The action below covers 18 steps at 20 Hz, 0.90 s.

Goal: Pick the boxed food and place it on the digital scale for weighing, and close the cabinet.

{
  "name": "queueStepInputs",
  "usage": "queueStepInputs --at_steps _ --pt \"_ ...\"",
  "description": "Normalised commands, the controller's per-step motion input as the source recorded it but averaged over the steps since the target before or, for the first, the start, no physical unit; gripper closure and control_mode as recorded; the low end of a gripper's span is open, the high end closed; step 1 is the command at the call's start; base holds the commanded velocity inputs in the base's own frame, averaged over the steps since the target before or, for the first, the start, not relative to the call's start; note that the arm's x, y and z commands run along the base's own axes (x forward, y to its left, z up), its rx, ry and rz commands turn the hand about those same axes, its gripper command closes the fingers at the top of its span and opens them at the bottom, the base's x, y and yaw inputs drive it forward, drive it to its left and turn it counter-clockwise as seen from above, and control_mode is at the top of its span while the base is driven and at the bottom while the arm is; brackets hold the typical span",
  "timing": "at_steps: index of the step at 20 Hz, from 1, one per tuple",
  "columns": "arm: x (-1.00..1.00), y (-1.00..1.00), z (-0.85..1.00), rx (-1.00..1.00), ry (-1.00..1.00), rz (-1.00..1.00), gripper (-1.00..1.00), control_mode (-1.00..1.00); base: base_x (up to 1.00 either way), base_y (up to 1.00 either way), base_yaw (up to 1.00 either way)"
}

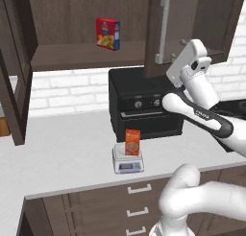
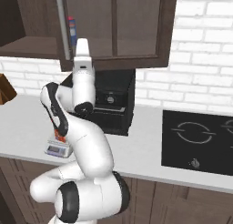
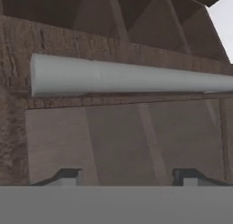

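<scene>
The boxed food [image 1: 132, 142], a narrow orange-red box, stands upright on the digital scale [image 1: 128, 161] on the counter in front of the oven. In the right base view, part of the scale [image 2: 56, 150] and a sliver of the boxed food [image 2: 57, 135] show behind my arm. The cabinet's right door [image 1: 192, 19] stands swung out, its long silver handle [image 1: 164, 29] facing me. My gripper [image 1: 177, 53] is raised right at that handle. In the hand view the handle [image 3: 127, 77] lies crosswise just ahead of my gripper [image 3: 129, 177]. Its tips are apart, with nothing between them.
A wider red-and-blue box [image 1: 108, 33] stands on the cabinet shelf. The left cabinet door [image 1: 12, 86] hangs open. A black oven [image 1: 144, 103] sits on the counter under the cabinet, and a black cooktop [image 2: 200, 141] lies to the right. Drawers [image 1: 139, 201] run below the counter edge.
</scene>
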Motion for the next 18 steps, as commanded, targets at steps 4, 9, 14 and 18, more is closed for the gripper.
queueStepInputs --at_steps 4,9,14,18 --pt "0.83 0.24 0.1 0.0 0.14 0.0 -1.0 -1.0 0.0 0.0 0.0" --pt "0.54 0.07 0.21 0.0 0.04 0.0 -1.0 -1.0 0.0 0.0 0.0" --pt "0.59 0.07 0.05 0.0 0.01 0.0 -1.0 -1.0 0.0 0.0 0.0" --pt "0.82 0.23 -0.32 -0.01 -0.02 0.0 -1.0 -1.0 0.0 0.0 0.0"
